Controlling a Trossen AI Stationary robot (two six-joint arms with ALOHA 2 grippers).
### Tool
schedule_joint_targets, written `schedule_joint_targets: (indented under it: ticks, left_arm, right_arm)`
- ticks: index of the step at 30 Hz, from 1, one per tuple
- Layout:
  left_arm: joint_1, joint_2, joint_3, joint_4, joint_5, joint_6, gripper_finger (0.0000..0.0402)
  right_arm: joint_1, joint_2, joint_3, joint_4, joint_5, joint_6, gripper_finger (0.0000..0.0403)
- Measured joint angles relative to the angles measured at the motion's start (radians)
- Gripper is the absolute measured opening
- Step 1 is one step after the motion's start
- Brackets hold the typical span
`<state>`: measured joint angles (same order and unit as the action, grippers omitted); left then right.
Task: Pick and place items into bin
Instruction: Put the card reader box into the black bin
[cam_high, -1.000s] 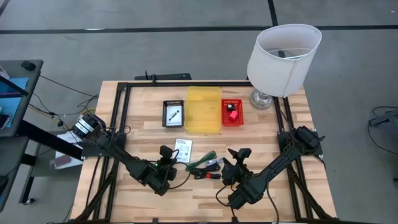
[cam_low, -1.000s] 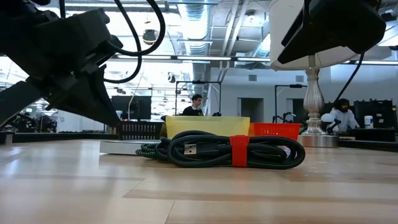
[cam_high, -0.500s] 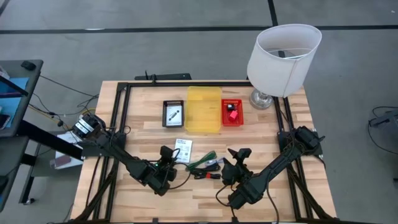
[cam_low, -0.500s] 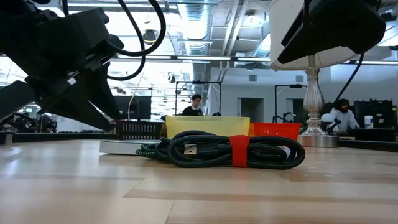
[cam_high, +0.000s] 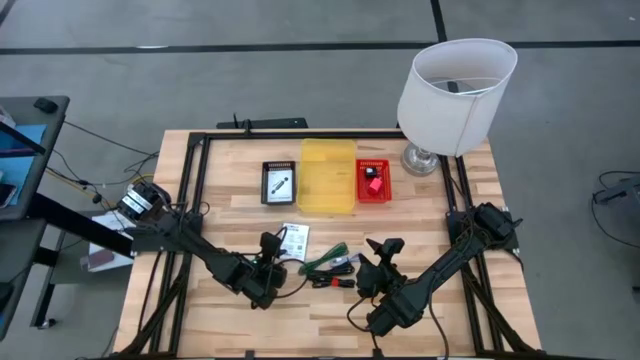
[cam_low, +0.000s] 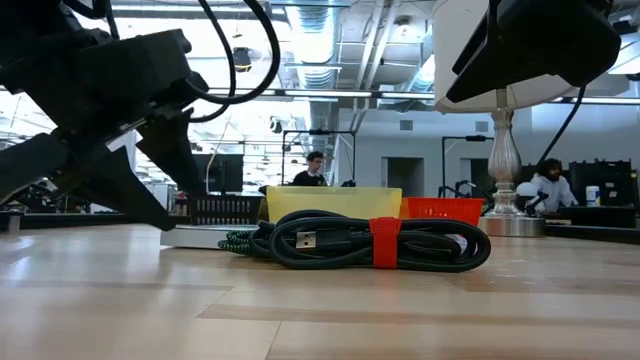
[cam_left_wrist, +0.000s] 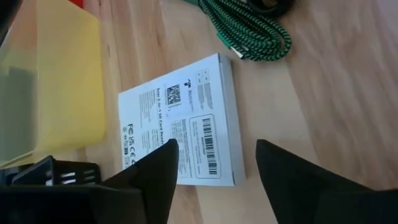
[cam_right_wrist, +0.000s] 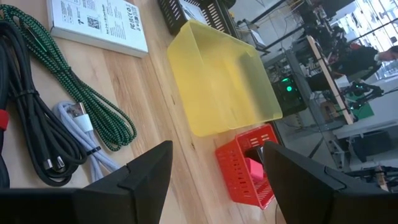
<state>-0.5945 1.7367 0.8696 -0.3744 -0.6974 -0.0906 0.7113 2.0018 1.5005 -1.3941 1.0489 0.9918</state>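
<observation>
The white flat labelled pack (cam_high: 295, 241) lies on the pale wooden counter (cam_high: 330, 310) just left of centre in the high view, below the yellow translucent bin (cam_high: 328, 176). The left gripper (cam_high: 270, 248) sits at its lower-left edge, fingers spread. The right gripper (cam_high: 384, 250), also open, hovers right of the coiled cables (cam_high: 331, 268). In the low view, the pack (cam_low: 200, 236) lies flat at centre left behind the red-banded black cable (cam_low: 378, 243). The left wrist view shows the pack (cam_left_wrist: 180, 121) between open fingers (cam_left_wrist: 158, 167).
</observation>
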Motion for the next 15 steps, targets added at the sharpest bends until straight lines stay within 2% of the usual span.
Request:
schedule_joint_targets:
  ticks: [15]
  left_arm:
    - [0.094, 0.027, -0.067, 0.086, 0.111, 0.031, 0.0200]
  right_arm:
    - [0.000, 0.000, 0.000, 0.004, 0.000, -0.005, 0.0244]
